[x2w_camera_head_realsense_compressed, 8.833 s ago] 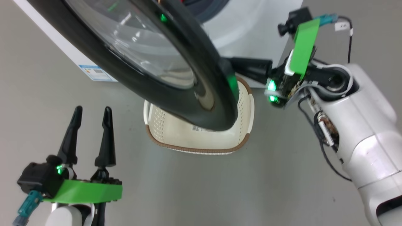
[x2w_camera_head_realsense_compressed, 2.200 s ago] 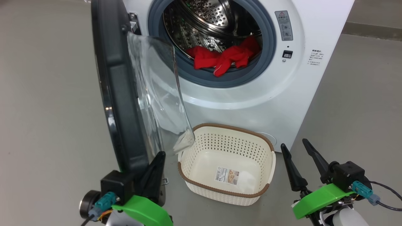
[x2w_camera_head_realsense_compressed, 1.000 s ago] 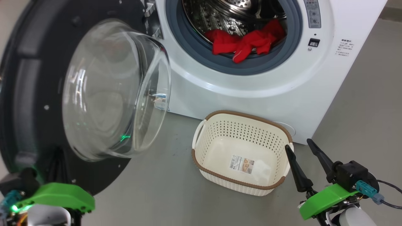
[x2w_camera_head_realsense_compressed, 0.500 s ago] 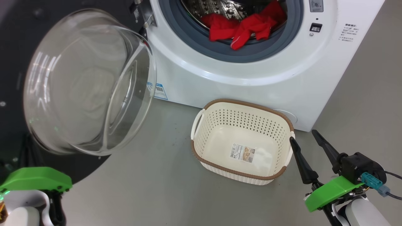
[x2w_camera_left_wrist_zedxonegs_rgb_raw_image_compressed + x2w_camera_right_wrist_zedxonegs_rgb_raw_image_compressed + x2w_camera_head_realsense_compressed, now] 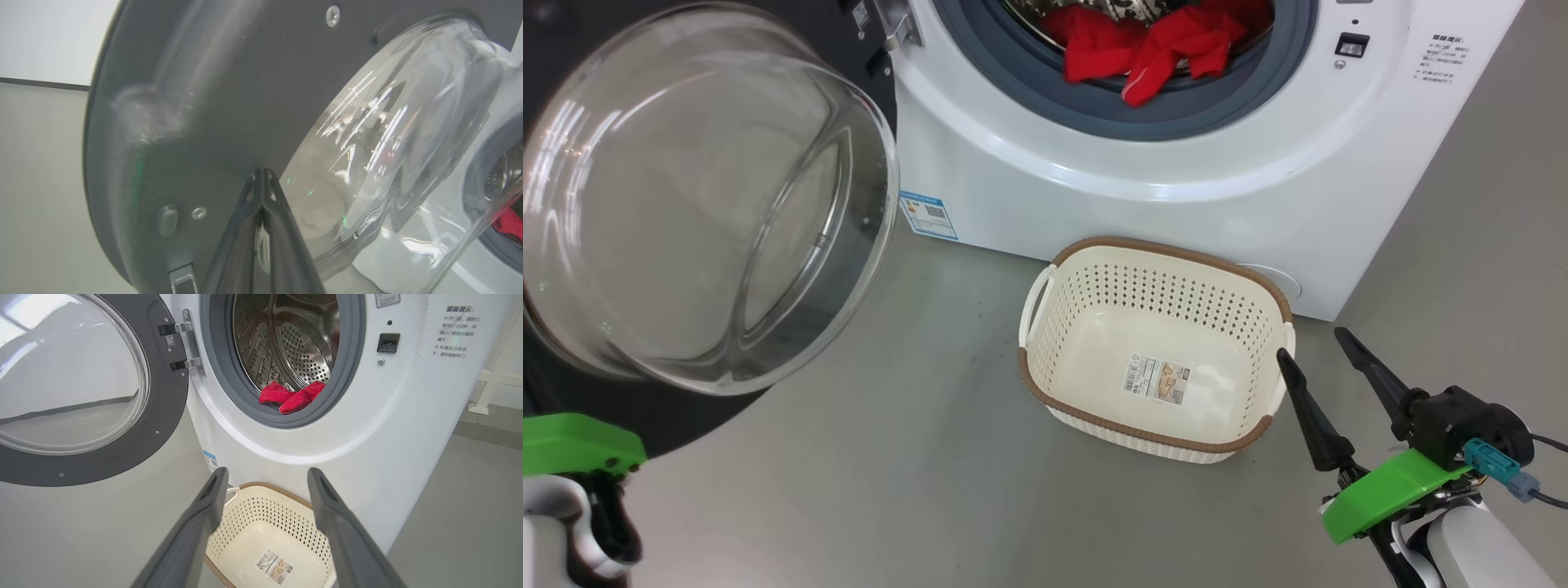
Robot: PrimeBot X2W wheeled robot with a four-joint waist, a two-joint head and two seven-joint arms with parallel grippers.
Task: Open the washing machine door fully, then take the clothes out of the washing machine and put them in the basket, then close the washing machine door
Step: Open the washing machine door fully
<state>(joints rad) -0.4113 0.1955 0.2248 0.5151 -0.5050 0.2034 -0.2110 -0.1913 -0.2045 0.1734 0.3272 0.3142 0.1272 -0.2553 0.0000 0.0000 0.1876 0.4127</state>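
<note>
Since the clothes (image 5: 1156, 45) look limp and light at the front lip of the drum (image 5: 286, 343), pinch their bunched fold with your wide-spread, empty right gripper (image 5: 1311, 343); your left gripper (image 5: 261, 171) is closed, empty, by the door (image 5: 184, 102).

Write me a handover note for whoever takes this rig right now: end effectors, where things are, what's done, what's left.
Left end effector: shut, empty, tips at the dark inner face of the washing machine door; contact unclear.
Right end effector: open, empty, at the right end of the basket.
The door is swung wide, clear of the opening of the washing machine. The red clothes lie at the drum's front lip. The basket stands empty on the floor before the machine.
Done: door opened, seemingly fully.
Left: move the clothes into the basket, then close the door.
</note>
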